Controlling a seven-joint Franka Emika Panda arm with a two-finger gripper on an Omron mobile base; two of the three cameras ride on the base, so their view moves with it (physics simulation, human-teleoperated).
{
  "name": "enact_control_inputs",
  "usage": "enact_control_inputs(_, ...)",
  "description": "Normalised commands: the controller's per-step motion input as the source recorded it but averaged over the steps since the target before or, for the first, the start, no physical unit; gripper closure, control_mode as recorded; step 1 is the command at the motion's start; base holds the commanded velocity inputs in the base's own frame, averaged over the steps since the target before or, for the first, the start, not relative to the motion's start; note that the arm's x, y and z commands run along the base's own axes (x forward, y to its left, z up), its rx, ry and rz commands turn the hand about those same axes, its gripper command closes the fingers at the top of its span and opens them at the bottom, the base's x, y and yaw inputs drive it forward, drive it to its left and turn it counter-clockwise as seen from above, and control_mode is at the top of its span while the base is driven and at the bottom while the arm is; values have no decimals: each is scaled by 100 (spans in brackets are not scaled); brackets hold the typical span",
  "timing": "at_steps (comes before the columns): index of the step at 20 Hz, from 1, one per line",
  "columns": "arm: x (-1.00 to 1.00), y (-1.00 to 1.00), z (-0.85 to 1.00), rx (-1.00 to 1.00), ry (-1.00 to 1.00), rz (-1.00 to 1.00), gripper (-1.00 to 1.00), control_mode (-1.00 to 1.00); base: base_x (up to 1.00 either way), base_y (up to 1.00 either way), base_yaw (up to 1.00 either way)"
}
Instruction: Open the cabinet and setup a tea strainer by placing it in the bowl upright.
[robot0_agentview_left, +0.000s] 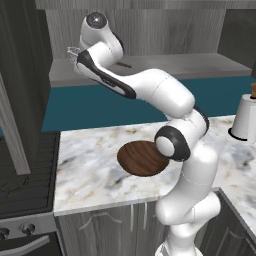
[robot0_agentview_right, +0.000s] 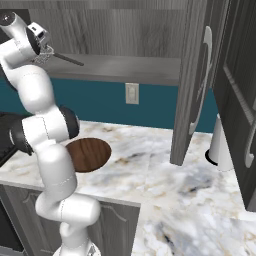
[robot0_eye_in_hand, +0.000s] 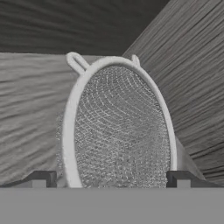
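- Strainer: we are seeing it lying on the cabinet shelf, rim dead ahead, handle pointing away rightward.
- Gripper: we are holding it spread, straddling the rim, pinching nothing.
- Bowl: it is sitting on the desk below.

Arm raised high, reaching forward and left; pincer jaws spread wide.

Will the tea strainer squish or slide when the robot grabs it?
The tea strainer is probably light, since it is mostly thin wire mesh. Its rim looks stiff, but the mesh might dent if squeezed. The smooth rounded rim could slip between the open pincer's fingertips.
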Motion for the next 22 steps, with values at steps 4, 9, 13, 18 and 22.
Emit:
enact_control_inputs(4, 20, 13, 0, 0, 0, 0, -100, -100, 0, 0, 0)
enact_control_inputs(9, 3, 12, 0, 0, 1, 0, -100, -100, 0, 0, 0)
enact_control_inputs(13, 0, 6, 0, 0, 0, 0, -100, -100, 0, 0, 0)
enact_control_inputs(18, 0, 5, 0, 0, 0, 0, 100, -100, 0, 0, 0)
enact_control_inputs(22, 0, 0, -3, 0, 0, 0, 100, -100, 0, 0, 0)
